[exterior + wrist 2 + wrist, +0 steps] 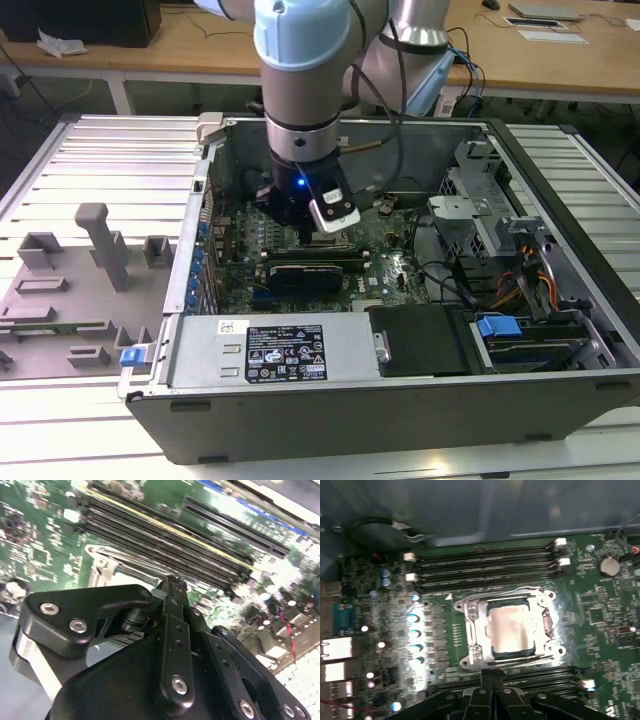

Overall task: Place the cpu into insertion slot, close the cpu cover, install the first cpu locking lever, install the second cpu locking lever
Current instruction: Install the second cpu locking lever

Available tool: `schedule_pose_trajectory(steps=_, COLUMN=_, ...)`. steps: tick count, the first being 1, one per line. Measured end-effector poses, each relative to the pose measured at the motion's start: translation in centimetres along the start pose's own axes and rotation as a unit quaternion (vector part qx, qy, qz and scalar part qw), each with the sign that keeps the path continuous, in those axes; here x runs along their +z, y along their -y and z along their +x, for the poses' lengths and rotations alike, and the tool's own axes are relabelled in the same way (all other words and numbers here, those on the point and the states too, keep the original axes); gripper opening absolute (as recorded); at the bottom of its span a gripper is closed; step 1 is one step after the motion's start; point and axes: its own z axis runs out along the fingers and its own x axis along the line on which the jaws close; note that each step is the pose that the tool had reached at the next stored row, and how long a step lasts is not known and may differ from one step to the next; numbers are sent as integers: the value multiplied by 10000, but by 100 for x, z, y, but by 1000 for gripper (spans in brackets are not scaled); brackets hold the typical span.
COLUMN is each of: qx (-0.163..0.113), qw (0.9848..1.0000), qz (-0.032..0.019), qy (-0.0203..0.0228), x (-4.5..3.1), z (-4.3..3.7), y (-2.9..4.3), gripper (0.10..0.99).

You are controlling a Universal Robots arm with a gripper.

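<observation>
- While my gripper (491, 679) hangs low over the board (600, 630) inside the open computer case (560, 390), its two fingertips (487, 676) are pressed together with nothing between them; it is empty.
- In the first wrist view the chip (509, 632) lies flat in the socket (496, 655), pale metal top facing up at the camera. So the first step looks done.
- Over it sits the cover (479, 630), a silver frame, lying down around the chip with the chip showing through its window. It looks closed, or nearly so; I cannot tell whether it is fully seated.
- Thin wire levers run along two opposite sides of the frame, one by the memory slots (485, 565) and one (520, 664) on the side nearest my fingertips. I cannot tell whether either is hooked under its catch.
- My judgement: the step in hand is a lever, the near one, since my closed tips are just beside that edge of the frame.
- To do it well I would press with the closed tips as one blunt point, on the wire itself and not on the frame or chip, and keep clear of the small parts on the green board.
- Orientation: the chip is near square, so it has no real long axis; its edges run parallel to the memory slots and to the frame.
- In the exterior view my gripper (305, 232) is deep in the case, above the middle of the board.
</observation>
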Motion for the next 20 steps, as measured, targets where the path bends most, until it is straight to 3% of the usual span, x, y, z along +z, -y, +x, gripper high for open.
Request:
schedule_pose_trajectory(steps=3, qx=6, qw=10000, qz=19, qy=-51, x=8, z=-138, y=-17, gripper=106)
schedule_pose_trajectory(steps=5, qx=6, qw=10000, qz=21, qy=-56, x=14, z=-174, y=-50, gripper=106)
schedule_pose_trajectory(steps=13, qx=7, qw=10000, qz=21, qy=-55, x=58, z=-187, y=-341, gripper=106)
schedule_pose_trajectory(steps=15, qx=0, qw=10000, qz=36, qy=-56, x=55, z=-186, y=-364, gripper=106)
schedule_pose_trajectory(steps=17, qx=-13, qw=9999, qz=104, qy=-50, x=17, z=-189, y=-376, gripper=106)
schedule_pose_trajectory(steps=20, qx=-13, qw=9999, qz=106, qy=-50, x=16, z=-188, y=-376, gripper=106)
